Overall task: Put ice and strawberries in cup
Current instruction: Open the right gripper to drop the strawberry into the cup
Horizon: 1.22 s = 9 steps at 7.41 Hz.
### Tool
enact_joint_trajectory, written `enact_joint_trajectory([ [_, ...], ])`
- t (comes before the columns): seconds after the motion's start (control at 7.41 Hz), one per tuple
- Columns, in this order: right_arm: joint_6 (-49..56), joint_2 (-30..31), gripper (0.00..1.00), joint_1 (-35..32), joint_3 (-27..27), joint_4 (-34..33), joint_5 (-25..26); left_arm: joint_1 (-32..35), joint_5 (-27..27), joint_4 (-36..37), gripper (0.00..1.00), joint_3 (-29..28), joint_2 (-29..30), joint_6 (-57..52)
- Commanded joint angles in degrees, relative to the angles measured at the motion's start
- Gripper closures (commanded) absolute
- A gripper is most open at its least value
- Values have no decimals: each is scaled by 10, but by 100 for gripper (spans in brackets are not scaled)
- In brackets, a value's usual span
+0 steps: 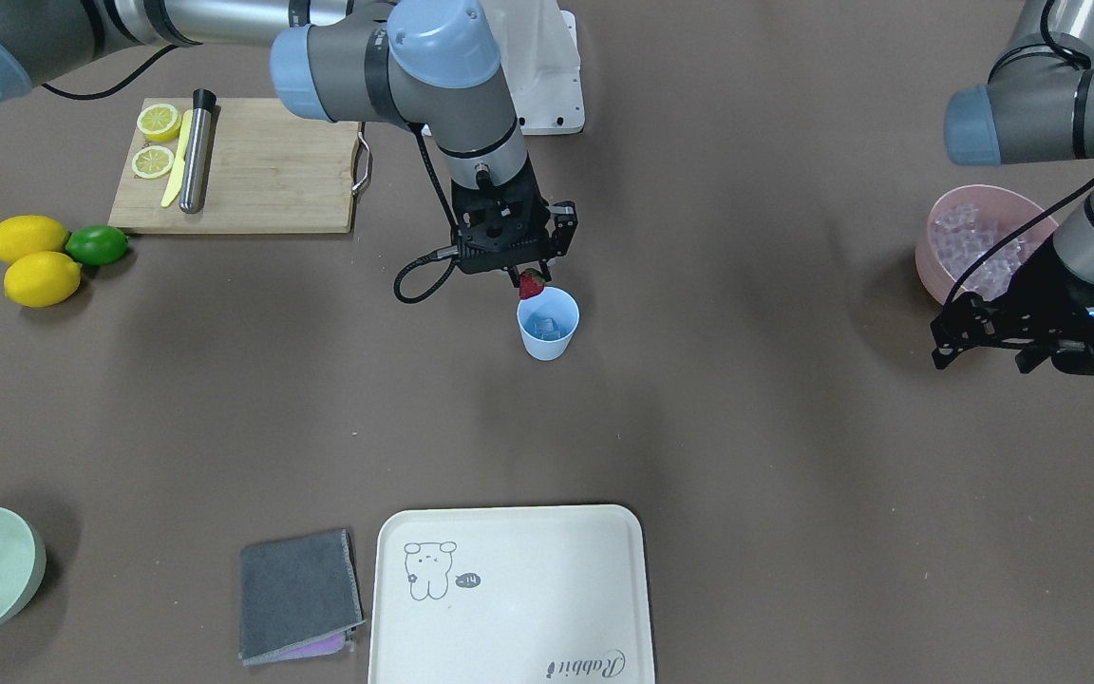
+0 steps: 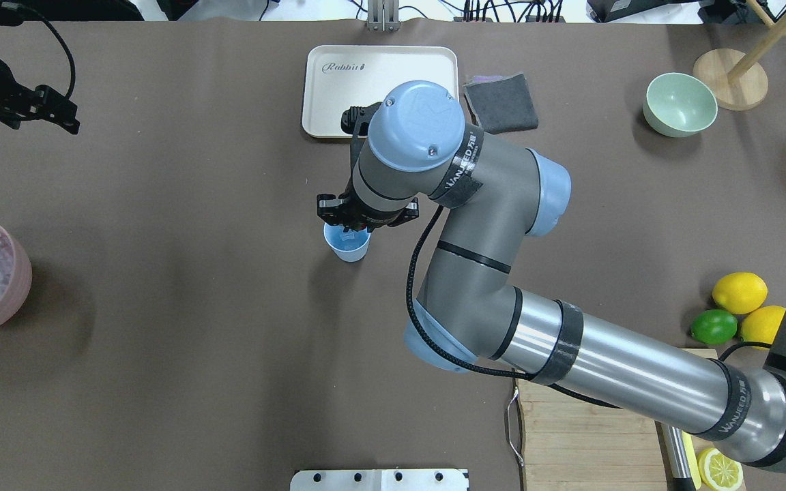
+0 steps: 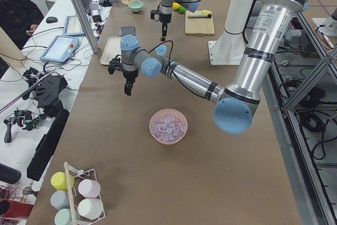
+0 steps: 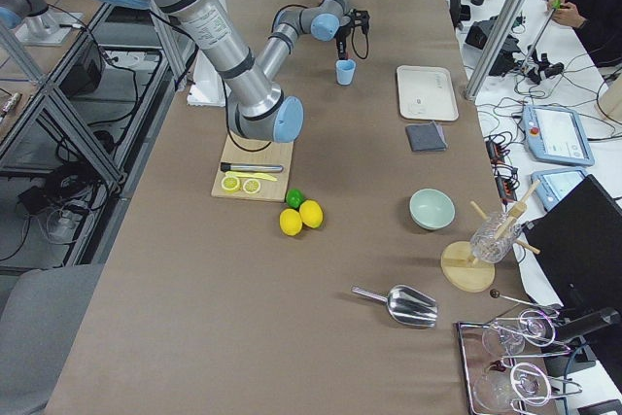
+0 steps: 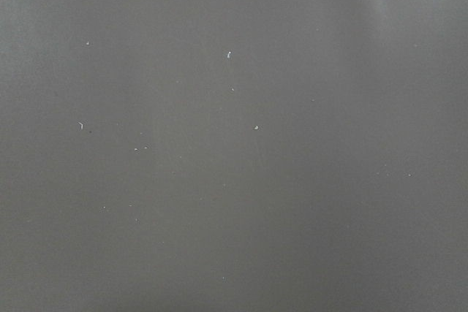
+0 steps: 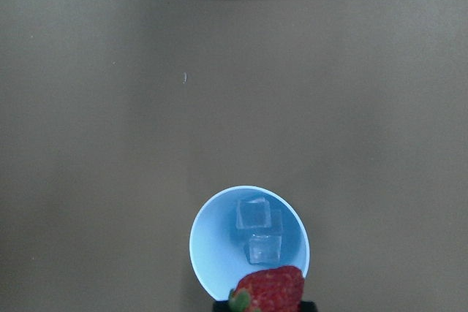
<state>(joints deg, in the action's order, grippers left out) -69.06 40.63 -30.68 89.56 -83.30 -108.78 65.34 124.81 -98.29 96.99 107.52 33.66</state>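
**Front-facing view.** The right gripper (image 1: pixel 530 277) is pinching the strawberry (image 1: pixel 531 286) betw. nearly closed fingers. It is hanging over the 11 o'clock edge of the cup (image 1: pixel 547 334), prob. so that the fruit drops inside on release. The cup is standing upright mid-table (image 1: pixel 746 427), w/ ice (image 1: pixel 544 328) lying in it. The pink bowl (image 1: pixel 946 271), the ice supply, is sitting at approx. 3 o'clock from the cup, well apart. The left gripper (image 1: pixel 984 353) is hovering just beside the bowl, clear of the drop zone; it is wide open.

**Overhead view.** The right wrist is covering its own gripper. Only the cup's 6 o'clock half is showing below it, which suggests a near-vertical approach.

**Left side view.** The near arm is hanging over bare table at the bowl's 11 o'clock, carrying nothing visible.

**Right side view.** The gripper of the near arm is pointing down above the cup; finer detail is too small.

**Left wrist view.** This is showing bare table only, no gripper.

**Right wrist view.** The berry is overlapping the rim at 6 o'clock, not yet centred over the two cubes. Judgement: a small shift toward 12 o'clock would be making the release safer.
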Motion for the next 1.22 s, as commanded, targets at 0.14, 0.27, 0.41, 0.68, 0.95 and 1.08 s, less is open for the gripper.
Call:
enact_joint_trajectory([
  [0.14,2,-12,100,11,-25,3,23,1,0,-1,4,0,0,-1],
  [0.27,2,-16,100,11,-33,3,23,1,0,-1,4,0,-1,-2],
  [0.41,1,-23,100,11,-42,3,24,1,0,-1,3,1,-2,-1],
  [0.68,1,-45,1,13,-72,4,31,1,0,-2,3,1,-5,-1],
  [0.95,7,-44,0,12,-71,3,36,1,-1,0,3,6,-10,-1],
  [1.08,9,-41,0,-11,-59,-1,16,13,-1,8,3,9,-11,-6],
])
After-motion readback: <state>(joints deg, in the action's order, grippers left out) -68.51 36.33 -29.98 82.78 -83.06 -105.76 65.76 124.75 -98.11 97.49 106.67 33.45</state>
